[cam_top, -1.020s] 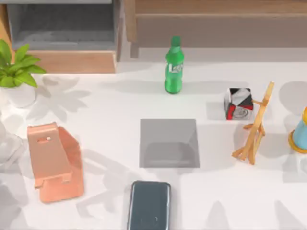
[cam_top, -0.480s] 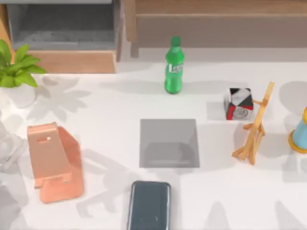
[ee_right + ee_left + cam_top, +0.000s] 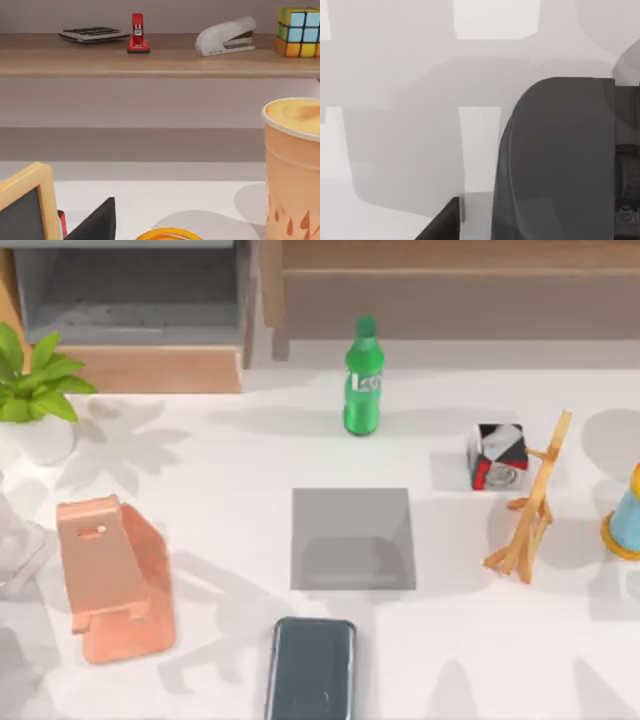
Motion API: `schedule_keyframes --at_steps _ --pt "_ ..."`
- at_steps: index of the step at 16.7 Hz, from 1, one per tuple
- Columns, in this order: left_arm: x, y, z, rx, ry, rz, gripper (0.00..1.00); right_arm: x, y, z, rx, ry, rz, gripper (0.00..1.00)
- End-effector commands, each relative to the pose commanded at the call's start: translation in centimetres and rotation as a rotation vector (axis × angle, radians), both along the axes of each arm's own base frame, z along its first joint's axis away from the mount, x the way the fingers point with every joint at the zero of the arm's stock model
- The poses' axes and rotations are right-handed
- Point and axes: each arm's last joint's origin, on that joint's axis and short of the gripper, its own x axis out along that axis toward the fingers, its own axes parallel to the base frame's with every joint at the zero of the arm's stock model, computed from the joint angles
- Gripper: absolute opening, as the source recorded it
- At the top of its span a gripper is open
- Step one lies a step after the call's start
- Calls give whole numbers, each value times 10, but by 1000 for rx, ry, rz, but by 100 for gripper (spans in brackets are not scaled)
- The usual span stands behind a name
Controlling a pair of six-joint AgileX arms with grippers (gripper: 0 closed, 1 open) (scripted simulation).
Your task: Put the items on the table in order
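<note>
A wide white counter (image 3: 220, 455) fills the top view, dappled with soft grey shadows. Behind it, along the far edge, runs a wooden shelf unit (image 3: 450, 280) with a grey recess at the top view's left. On the counter's middle lies a flat grey square mat (image 3: 353, 538). To the left of it stands a salmon-pink phone stand (image 3: 112, 575), tilted back on its base. Just in front of the mat, at the near edge, lies the dark blue-grey smartphone (image 3: 311, 668), flat, its long side running away from the viewer and its lower end cut off by the frame. A green bottle (image 3: 362, 380) stands upright beyond the mat. At the right stands a small wooden easel (image 3: 532, 502), and just beside it a black, white and red cube (image 3: 497, 455). A green potted plant (image 3: 35, 385) sits at the far left. A blue and orange object (image 3: 625, 515) is cut off at the right edge. In the left wrist view a dark grey rounded mass (image 3: 555, 160) looms close over the pale counter; whether it is the mouse cannot be told. In the right wrist view a peach paper cup (image 3: 292, 165) stands near, with a red stapler (image 3: 137, 34), a white stapler (image 3: 225, 36) and a coloured puzzle cube (image 3: 300, 30) on a shelf behind. The state of each arm's pincer cannot be told.
</note>
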Motion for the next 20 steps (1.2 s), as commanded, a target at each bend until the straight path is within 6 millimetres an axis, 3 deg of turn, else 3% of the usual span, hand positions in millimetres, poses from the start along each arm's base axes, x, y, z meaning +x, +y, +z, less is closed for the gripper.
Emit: schedule_keyframes --at_steps 8,9,11,13,20 --pt "0 0 0 0 0 0 0 0 0 0 0 0 0 100" --pt "2 0 11 2 -28 2 0 0 0 0 0 0 0 100" --pt "2 -2 14 -6 -36 -5 0 0 0 0 0 0 0 100" --pt "0 -7 28 -26 -62 -20 0 0 0 0 0 0 0 100" --pt "-8 -14 102 -60 -103 -42 0 0 0 0 0 0 0 100"
